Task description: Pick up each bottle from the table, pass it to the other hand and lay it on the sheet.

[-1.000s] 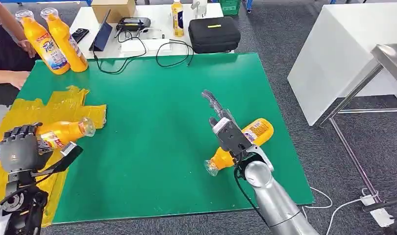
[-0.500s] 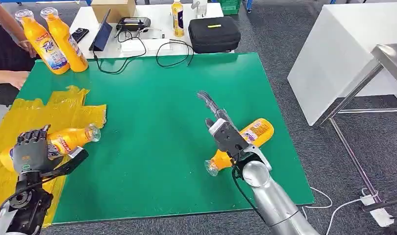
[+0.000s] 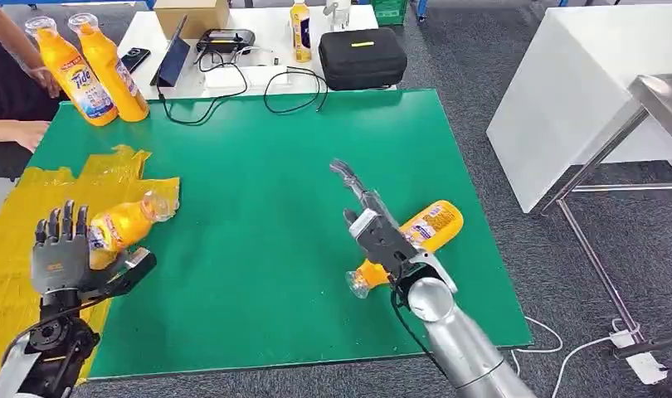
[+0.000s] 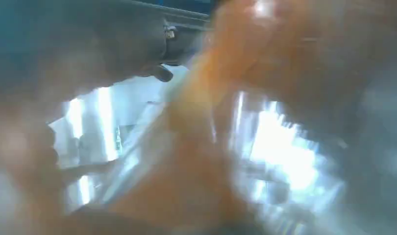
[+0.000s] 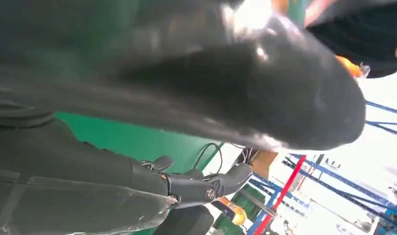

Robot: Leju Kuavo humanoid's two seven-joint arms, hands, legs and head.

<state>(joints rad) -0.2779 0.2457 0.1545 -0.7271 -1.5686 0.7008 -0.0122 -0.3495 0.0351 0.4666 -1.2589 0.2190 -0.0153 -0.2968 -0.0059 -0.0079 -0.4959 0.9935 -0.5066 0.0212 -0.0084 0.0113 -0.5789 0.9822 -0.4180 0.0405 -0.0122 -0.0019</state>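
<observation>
On table (image 3: 258, 166): 4 orange bottles (image 3: 125, 224)

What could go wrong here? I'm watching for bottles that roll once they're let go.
The bottle on the yellow sheet lies on its side beside the open left hand, cap end at the sheet's edge; it may roll onto the green mat. The right hand hovers over a second lying bottle and could nudge it away.

L wrist view blurred, bottle (image 4: 196, 147) smeared
</observation>
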